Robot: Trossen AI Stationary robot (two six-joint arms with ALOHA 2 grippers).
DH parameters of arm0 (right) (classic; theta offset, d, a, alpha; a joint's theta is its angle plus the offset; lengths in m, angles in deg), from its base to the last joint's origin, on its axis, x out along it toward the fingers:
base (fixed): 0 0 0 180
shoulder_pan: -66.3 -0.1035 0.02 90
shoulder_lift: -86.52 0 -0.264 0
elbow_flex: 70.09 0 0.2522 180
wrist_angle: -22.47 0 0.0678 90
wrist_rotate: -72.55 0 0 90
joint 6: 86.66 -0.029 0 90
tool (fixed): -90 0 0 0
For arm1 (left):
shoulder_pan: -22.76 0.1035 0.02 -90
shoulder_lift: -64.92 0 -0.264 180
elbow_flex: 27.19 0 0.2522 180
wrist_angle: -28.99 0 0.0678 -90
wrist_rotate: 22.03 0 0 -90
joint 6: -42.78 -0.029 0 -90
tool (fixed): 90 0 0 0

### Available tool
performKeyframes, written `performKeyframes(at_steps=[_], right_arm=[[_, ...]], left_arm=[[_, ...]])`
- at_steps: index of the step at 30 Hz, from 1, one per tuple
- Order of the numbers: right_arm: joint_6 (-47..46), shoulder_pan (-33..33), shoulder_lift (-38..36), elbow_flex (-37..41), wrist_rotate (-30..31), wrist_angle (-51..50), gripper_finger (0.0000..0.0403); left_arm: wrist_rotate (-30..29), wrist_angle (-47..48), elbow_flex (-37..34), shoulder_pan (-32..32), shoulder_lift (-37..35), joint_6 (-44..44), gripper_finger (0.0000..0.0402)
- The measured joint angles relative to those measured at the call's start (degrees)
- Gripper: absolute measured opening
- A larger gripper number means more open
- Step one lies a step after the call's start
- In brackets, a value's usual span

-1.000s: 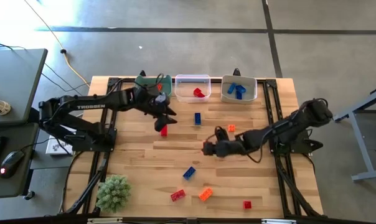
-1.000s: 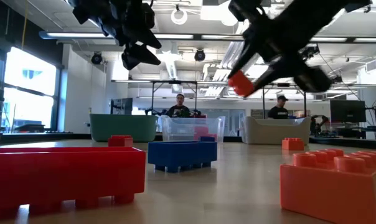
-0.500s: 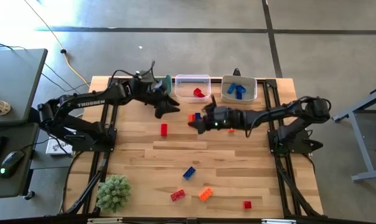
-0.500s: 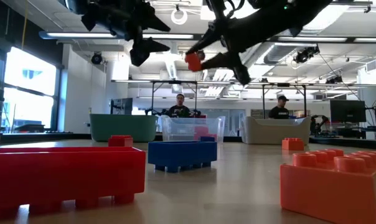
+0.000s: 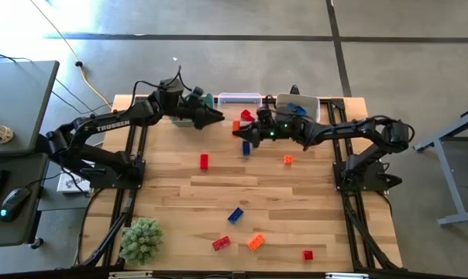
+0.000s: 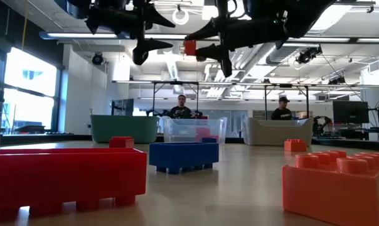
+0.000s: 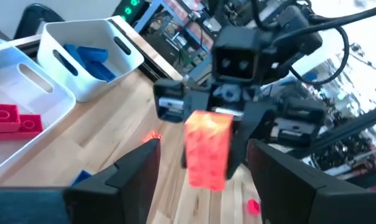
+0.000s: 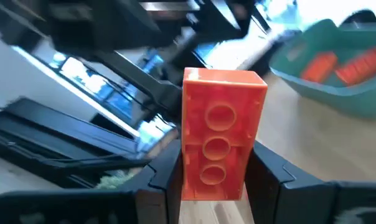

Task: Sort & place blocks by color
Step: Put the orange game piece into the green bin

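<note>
My right gripper is shut on an orange block in the air, in front of the clear bin. The same block faces my left gripper, which is open a short way to its left and touches nothing. The green bin holds orange blocks, the clear bin holds red ones, and the white bin holds blue ones. Red, blue and orange blocks lie flat on the table. My right gripper pinches the orange block between its two fingers, one on each long side, at the end nearer the wrist. The fingers reach in level from the table's right. The block sticks out past the fingertips, hollow underside toward the camera, lifted clear of the table.
More blocks lie near the front edge: blue, red, orange and red. A green spiky ball sits at the front left corner. The three bins line the far edge.
My right gripper has carried the orange block up from the table's middle toward the far edge and left, rolling its wrist until it points level at my left gripper. My left gripper has risen and swung toward the far edge and right, turning to face the block.
</note>
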Motion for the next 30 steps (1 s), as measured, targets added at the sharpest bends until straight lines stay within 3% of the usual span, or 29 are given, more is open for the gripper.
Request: performKeyframes(at_steps=[13, 30], right_arm=[[6.0, 4.3, 0.0, 0.0, -7.9, 4.3, 0.0108], [5.8, 4.3, 0.0, 0.0, -8.3, 4.2, 0.0108]], left_arm=[[0.2, -5.3, 0.0, -1.2, 2.8, 7.4, 0.0252], [-0.8, -10.4, 0.0, -3.5, 4.1, 7.2, 0.0252]])
